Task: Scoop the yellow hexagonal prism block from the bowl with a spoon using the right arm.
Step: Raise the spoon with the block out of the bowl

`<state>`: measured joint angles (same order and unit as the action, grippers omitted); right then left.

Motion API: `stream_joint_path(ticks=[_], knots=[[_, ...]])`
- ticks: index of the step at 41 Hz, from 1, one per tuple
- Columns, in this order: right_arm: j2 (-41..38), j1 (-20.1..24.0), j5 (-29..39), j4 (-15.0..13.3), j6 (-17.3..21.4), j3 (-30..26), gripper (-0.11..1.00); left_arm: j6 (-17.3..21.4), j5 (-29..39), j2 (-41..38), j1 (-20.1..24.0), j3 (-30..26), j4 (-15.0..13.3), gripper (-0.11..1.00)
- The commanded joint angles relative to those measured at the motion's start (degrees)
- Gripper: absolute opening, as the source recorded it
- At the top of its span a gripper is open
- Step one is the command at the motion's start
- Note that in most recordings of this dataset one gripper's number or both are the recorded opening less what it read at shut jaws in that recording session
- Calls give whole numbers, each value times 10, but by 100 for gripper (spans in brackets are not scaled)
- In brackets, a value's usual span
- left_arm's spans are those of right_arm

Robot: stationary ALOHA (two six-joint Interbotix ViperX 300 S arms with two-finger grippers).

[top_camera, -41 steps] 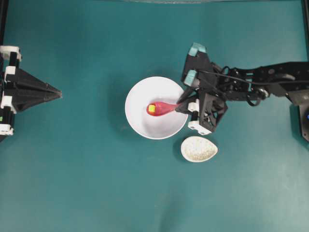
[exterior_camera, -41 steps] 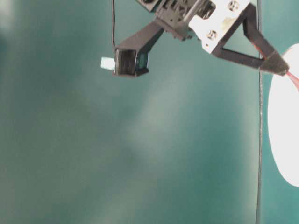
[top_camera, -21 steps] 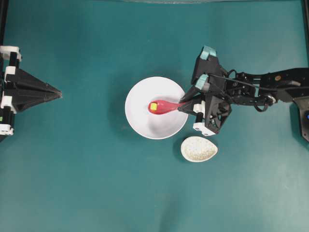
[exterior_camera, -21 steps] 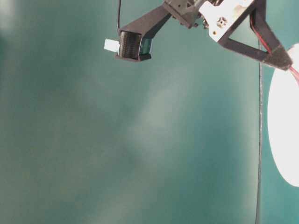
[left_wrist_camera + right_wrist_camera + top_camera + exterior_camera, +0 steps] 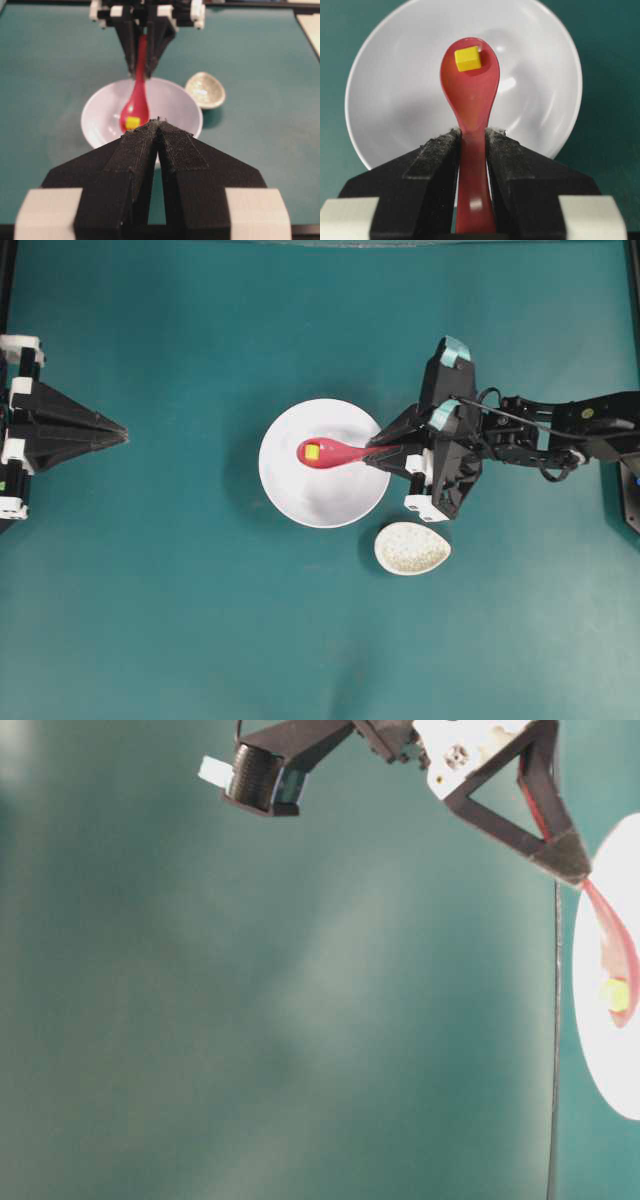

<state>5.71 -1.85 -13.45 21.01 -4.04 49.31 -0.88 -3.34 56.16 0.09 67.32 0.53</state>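
Note:
The pink-red spoon (image 5: 335, 452) (image 5: 471, 105) (image 5: 136, 102) (image 5: 615, 945) is held over the white bowl (image 5: 290, 495) (image 5: 395, 100) (image 5: 100, 117) (image 5: 600, 1050), with my right gripper (image 5: 370, 453) (image 5: 471, 134) (image 5: 572, 870) shut on its handle at the bowl's right rim. The tiny yellow hexagonal prism block (image 5: 312, 451) (image 5: 467, 59) (image 5: 132, 122) (image 5: 614, 994) lies in the spoon's scoop. My left gripper (image 5: 122, 428) (image 5: 159, 121) rests shut at the far left of the table, holding nothing.
A small speckled egg-shaped spoon rest (image 5: 412, 548) (image 5: 205, 90) sits just below and right of the bowl, close under my right arm (image 5: 540, 435). Teal table surface (image 5: 200, 620) surrounds everything.
The right wrist has turned a little, and the spoon's scoop with the yellow block has risen slightly toward the bowl's upper left. The left gripper has not moved.

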Motion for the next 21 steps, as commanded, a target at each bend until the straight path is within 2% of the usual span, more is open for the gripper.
stream_joint_path(ticks=[1, 21], knots=[[21, 3, -11, 1, 0, -5, 25, -1, -3, -3, 1, -16, 1, 5], [80, 2, -11, 2, 0, -11, 25, -2, -3, -3, 1, -16, 1, 5]])
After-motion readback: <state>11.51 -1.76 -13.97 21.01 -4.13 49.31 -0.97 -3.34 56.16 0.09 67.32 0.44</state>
